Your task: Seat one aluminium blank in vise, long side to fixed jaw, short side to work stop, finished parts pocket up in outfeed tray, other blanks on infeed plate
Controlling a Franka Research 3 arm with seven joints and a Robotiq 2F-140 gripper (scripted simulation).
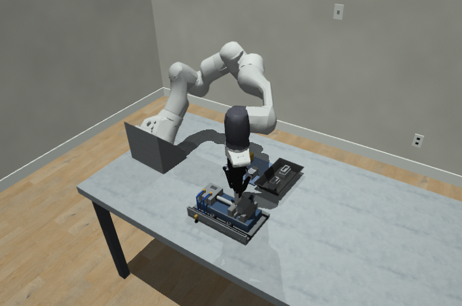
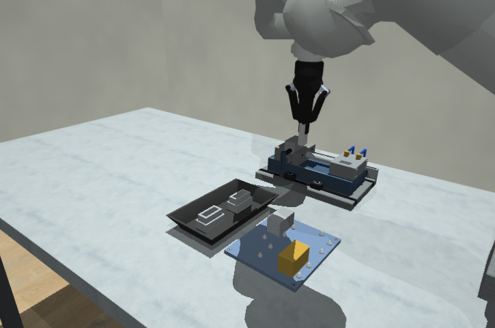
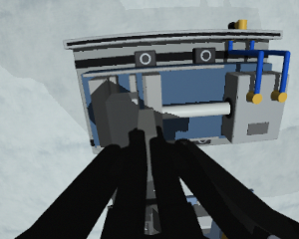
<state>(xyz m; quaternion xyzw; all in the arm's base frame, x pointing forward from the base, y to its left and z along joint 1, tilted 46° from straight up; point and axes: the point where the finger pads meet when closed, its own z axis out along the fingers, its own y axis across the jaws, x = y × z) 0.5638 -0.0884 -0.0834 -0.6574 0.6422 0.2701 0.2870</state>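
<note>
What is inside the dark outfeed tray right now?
Two grey finished parts, one nearer the camera in the exterior view and one behind it, lie in the dark outfeed tray, both showing white-outlined pockets on top. The farther part's underside is hidden, so I cannot tell whether it sits flat.

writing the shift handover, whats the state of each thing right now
gripper: shut on an aluminium blank, above vise
vise: open, no blank seated
two finished parts: in tray, pocket up
other aluminium blank: tilted at plate edge
brass blank: tilted on plate
</note>
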